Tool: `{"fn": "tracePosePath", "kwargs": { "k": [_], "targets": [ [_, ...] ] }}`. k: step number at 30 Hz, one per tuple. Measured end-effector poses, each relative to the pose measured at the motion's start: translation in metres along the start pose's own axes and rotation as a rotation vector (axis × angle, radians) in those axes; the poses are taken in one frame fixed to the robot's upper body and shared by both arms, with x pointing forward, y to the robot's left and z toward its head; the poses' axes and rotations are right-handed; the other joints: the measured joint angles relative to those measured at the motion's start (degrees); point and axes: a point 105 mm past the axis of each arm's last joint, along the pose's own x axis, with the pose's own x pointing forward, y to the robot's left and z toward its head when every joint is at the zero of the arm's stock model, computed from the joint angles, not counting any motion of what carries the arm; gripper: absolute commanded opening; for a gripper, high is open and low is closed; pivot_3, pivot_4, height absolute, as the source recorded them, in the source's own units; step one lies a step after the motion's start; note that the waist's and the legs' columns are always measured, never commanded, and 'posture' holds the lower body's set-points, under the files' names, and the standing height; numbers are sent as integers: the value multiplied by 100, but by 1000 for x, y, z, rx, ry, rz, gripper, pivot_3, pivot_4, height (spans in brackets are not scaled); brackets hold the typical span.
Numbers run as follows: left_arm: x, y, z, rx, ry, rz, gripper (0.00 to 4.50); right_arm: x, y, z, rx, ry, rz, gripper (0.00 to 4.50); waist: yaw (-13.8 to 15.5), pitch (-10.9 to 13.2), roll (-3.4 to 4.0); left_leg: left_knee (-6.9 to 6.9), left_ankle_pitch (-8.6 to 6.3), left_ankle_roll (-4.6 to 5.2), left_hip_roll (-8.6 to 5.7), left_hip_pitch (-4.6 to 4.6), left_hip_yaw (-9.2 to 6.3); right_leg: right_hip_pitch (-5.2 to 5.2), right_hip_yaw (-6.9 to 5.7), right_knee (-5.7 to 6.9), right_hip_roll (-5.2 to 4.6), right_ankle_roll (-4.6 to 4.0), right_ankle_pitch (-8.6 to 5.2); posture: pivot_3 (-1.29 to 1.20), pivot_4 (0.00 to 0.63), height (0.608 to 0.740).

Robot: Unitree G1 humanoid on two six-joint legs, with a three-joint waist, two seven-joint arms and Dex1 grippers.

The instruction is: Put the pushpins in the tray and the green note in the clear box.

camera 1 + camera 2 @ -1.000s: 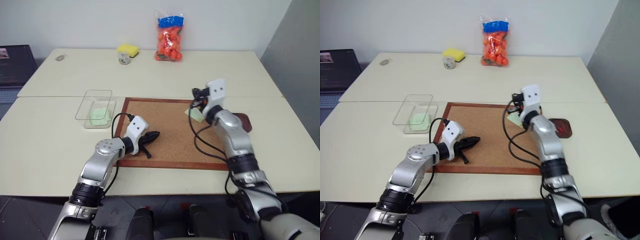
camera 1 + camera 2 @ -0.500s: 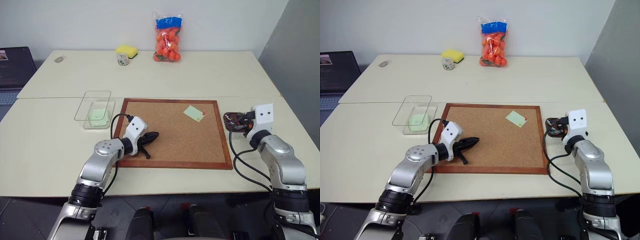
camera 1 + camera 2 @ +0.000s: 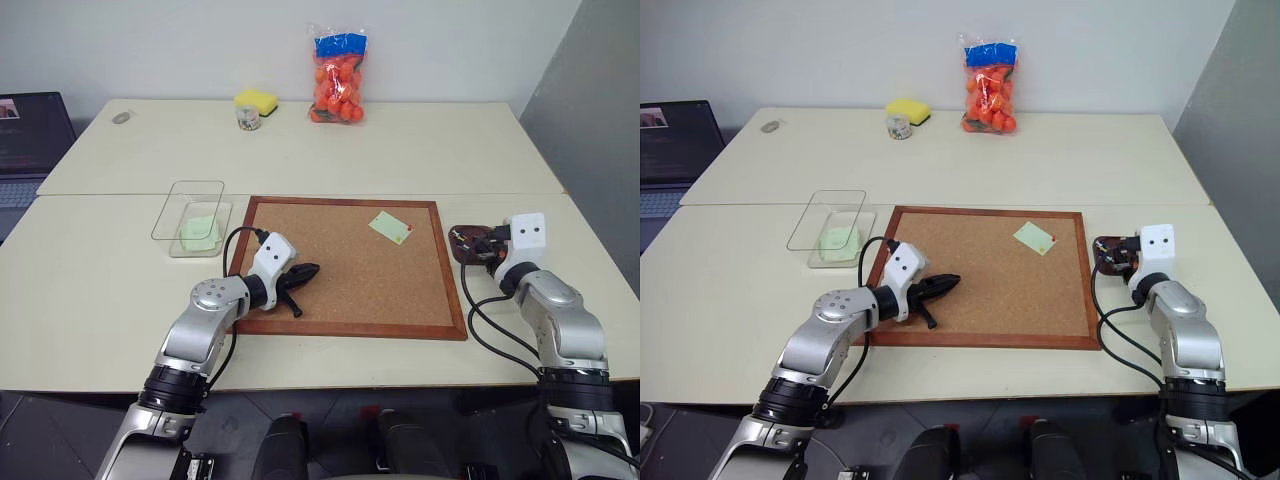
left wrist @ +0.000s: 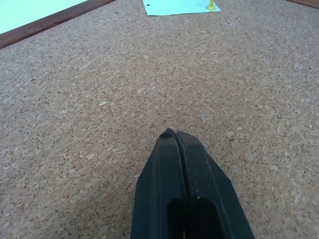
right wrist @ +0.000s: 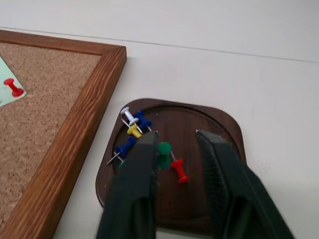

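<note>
Pushpins [image 5: 149, 144], a little heap of white, blue, yellow, green and red ones, are lying in the tray [image 5: 222, 127], which sits on the surface [image 3: 330, 150] just off the corkboard [image 3: 345, 270] at its 3 o'clock edge. The right hand [image 5: 174, 149] hangs right over that tray with its fingers parted and nothing between them, a green pin lying just under the gap. One green note [image 3: 390, 227] is pinned on the cork toward 2 o'clock with a red pin, and another green slip [image 3: 198, 232] lies inside the clear box [image 3: 190, 217], off the board's 9 o'clock side. The left hand [image 4: 175, 137] is pressed fully closed on nothing, low over the cork near 8 o'clock.
</note>
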Motion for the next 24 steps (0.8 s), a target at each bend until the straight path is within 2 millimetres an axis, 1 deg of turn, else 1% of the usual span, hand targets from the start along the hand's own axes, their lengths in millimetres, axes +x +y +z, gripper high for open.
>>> {"fn": "tracePosePath", "kwargs": {
  "k": [5, 6, 8, 12, 20, 24],
  "targets": [
    [0, 0, 0, 0, 0, 1, 0, 0, -2, 0, 9, 0, -2, 3005, 0, 0, 0, 0, 0, 0, 0, 0, 0, 0, 0, 0, 0, 0, 0, 0, 150, 740],
    [0, 0, 0, 1, 0, 0, 0, 0, -2, 0, 10, 0, -2, 3134, 0, 0, 0, 0, 0, 0, 0, 0, 0, 0, 1, 0, 0, 0, 0, 0, 150, 740],
    [0, 0, 0, 1, 0, 0, 0, 0, -2, 0, 17, -2, 1, 3651, 0, 0, 0, 0, 0, 0, 0, 0, 0, 0, 0, 0, 0, 0, 0, 0, 150, 740],
    [0, 0, 0, 3, 1, 0, 0, 0, 2, 0, 43, -5, 23, 4417, 0, 0, 0, 0, 0, 0, 0, 0, 0, 0, 0, 0, 0, 0, 0, 0, 150, 740],
    [0, 0, 0, 7, 0, 0, 0, 0, 8, -1, 77, -4, 61, 4417, 1, 0, 0, 0, 0, 0, 0, 0, -1, 0, 0, 0, 0, 0, 0, 0, 150, 740],
    [0, 0, 1, 19, -4, 1, 0, 0, 5, 1, 54, -16, 34, 4417, 2, 0, 0, 0, 0, 0, 0, -1, -1, 0, 0, 0, 0, 0, 0, 0, 150, 740]
  ]
}}
